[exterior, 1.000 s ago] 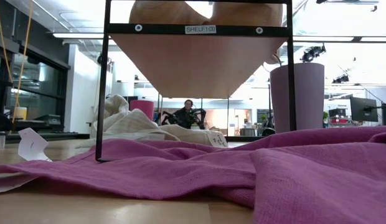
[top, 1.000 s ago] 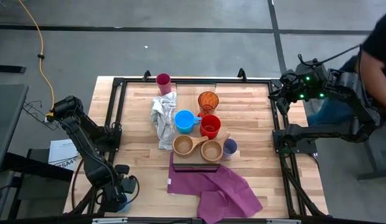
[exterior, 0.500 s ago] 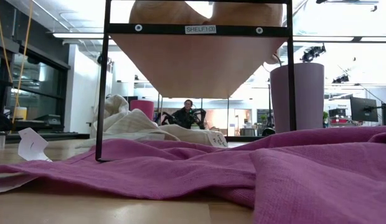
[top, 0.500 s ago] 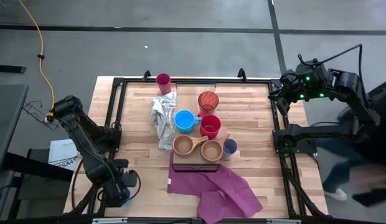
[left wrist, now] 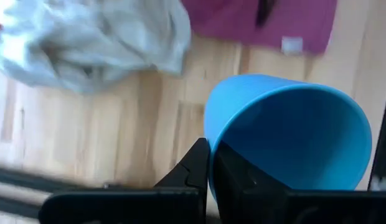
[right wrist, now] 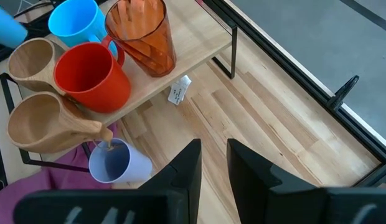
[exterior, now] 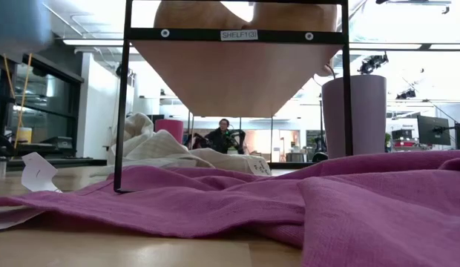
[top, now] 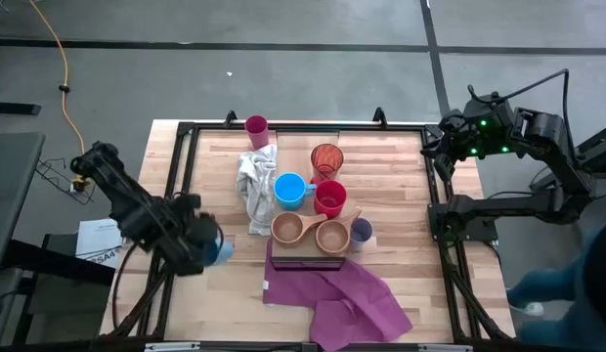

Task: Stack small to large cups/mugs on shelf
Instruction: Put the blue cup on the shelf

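My left gripper (top: pixel 203 244) is shut on a blue cup (left wrist: pixel 286 134), held above the table's left side, near a grey-white cloth (top: pixel 256 186). The light-wood shelf (top: pixel 308 254) carries an orange-red tumbler (top: pixel 325 158), a blue mug (top: pixel 288 189), a red mug (top: pixel 330 198) and two wooden cups (top: pixel 287 229) (top: pixel 332 236). A lavender tumbler (top: pixel 361 232) stands on the table beside the shelf. A magenta tumbler (top: pixel 256 127) stands near the far edge. My right gripper (right wrist: pixel 213 168) is open and empty, above the table's far right corner. My left gripper holds the blue cup by its rim (left wrist: pixel 209 144). One finger (left wrist: pixel 194 167) is outside the wall and the other (left wrist: pixel 233 177) is inside the cup. The cup is lifted clear of the table and tilted, its mouth turned toward the wrist camera.
A purple cloth (top: pixel 337 293) lies at the shelf's near end and fills the low view's foreground (exterior: pixel 289 200). The shelf's dark frame (exterior: pixel 125 96) stands over it. A dark rail frame (top: pixel 186 132) rims the table. A person (top: pixel 567 284) moves at the right.
My left gripper has risen from the table's near left corner and gone toward the far edge and a little to the right, carrying the blue cup clear of the table. The person at the right has moved toward the near side.
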Robot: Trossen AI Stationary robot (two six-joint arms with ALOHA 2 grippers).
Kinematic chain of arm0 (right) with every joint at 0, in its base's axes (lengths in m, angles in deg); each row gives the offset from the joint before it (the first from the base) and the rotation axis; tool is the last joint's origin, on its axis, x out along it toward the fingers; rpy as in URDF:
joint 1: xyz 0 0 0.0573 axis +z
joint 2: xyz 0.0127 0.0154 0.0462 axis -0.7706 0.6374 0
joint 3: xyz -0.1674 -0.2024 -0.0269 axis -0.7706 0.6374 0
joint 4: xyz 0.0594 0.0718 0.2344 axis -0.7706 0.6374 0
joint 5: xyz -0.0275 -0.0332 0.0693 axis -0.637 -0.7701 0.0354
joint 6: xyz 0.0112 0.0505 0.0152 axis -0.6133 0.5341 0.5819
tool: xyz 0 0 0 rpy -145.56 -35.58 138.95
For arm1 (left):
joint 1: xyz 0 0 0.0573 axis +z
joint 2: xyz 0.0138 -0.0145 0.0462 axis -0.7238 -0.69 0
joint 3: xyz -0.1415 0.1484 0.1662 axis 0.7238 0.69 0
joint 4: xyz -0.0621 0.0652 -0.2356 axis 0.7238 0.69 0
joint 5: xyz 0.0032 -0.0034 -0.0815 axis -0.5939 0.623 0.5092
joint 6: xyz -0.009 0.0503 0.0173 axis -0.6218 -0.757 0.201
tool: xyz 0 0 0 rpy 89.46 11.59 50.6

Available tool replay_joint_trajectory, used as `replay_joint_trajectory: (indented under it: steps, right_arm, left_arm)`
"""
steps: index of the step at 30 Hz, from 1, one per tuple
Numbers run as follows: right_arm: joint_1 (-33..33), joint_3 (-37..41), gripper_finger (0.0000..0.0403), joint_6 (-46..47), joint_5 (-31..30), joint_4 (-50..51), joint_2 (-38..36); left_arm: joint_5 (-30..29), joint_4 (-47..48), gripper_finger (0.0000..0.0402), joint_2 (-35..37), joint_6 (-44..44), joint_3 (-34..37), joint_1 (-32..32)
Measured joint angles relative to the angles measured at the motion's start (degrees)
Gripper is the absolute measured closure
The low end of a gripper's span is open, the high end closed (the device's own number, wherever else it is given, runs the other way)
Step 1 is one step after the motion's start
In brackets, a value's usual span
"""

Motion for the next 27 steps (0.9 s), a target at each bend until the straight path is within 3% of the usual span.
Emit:
replay_joint_trajectory:
  steps: [6, 14, 22, 27]
  right_arm:
    - [-0.01, 0.0, 0.0334, -0.39, 0.0, 0.0, 0.02]
    - [-0.01, 0.0, 0.0334, -0.68, 0.35, 0.0, 0.02]
    - [0.01, 0.0, 0.0334, -0.19, 0.68, -2.09, 0.15]
    - [0.0, -0.02, 0.0334, 0.54, 0.54, -6.55, 0.7]
  left_arm:
    - [-4.53, -0.06, 0.0401, 3.39, -6.52, -2.28, 10.64]
    - [-3.42, -0.05, 0.0401, 3.48, -23.43, -5.22, 27.64]
    - [-6.0, -0.76, 0.0401, 2.74, -36.83, -14.58, 42.04]
    - [-1.78, -7.0, 0.0401, 0.35, -49.0, -19.09, 51.3]
